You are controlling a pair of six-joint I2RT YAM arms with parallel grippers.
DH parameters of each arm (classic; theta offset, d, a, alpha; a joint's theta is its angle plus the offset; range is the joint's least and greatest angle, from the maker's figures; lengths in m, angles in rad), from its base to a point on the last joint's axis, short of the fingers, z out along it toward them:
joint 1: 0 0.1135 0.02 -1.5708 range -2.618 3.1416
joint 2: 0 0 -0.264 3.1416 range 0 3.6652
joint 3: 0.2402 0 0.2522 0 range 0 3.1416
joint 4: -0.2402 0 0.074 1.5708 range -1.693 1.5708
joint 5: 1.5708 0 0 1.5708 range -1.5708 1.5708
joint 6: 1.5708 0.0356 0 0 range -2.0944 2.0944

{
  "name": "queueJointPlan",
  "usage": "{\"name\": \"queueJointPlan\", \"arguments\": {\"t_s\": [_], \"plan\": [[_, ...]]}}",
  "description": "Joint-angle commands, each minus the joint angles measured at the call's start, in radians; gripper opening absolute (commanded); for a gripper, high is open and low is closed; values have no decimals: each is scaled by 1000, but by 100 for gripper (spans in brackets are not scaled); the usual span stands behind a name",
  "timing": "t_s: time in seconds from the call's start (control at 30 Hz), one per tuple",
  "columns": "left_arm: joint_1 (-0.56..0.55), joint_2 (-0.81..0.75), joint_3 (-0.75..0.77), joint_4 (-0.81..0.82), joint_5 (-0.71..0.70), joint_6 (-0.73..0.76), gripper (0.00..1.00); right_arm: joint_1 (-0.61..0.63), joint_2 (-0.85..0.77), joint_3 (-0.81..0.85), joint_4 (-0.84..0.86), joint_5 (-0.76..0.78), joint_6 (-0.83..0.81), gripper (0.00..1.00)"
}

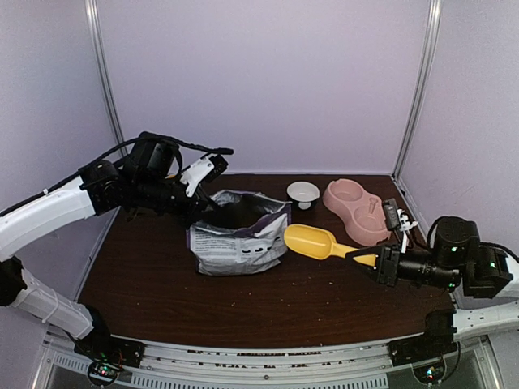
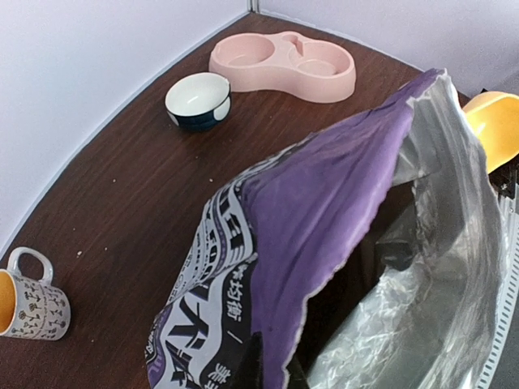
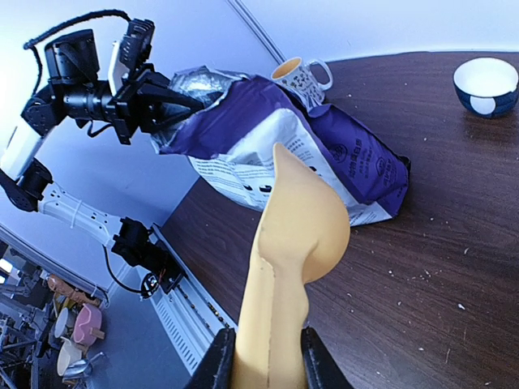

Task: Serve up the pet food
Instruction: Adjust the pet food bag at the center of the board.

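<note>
At the far left of the dark brown wooden table (image 1: pixel 162 284) stands a white patterned ceramic mug with a yellow inside (image 2: pixel 32 304). The left gripper (image 3: pixel 180 101) is pinched closed on the top rim of the purple, silver-lined pet food bag (image 1: pixel 239 235), which slumps mid-table with its mouth held open. The kibble must be looked for inside that bag, but the opening is too dark to make any out. Behind and to the right sits a small round bowl, white inside and dark outside (image 1: pixel 302 193). The yellow plastic scoop (image 1: pixel 316 241) is held just beside the bag, its bowl empty, with the pink plastic double bowl (image 1: pixel 357 209) behind it. The right gripper (image 3: pixel 268 356) clamps the scoop's handle.
</note>
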Motion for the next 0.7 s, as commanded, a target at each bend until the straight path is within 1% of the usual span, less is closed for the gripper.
{"name": "queueJointPlan", "arguments": {"t_s": [0.0,0.2,0.33,0.43,0.67], "plan": [[-19,-2,-34,177,96,12,0,-4,-23,45,55,-47,-45,0],[-21,-9,-52,170,101,17,0,-3,20,122,95,-157,-63,0],[-32,-5,-45,161,103,20,0,1,95,216,79,-208,-95,0],[-46,-6,-42,150,91,23,0,19,179,308,-3,-180,-143,0],[-107,-14,-39,121,-16,39,0,94,385,525,-274,10,-235,0]]}}
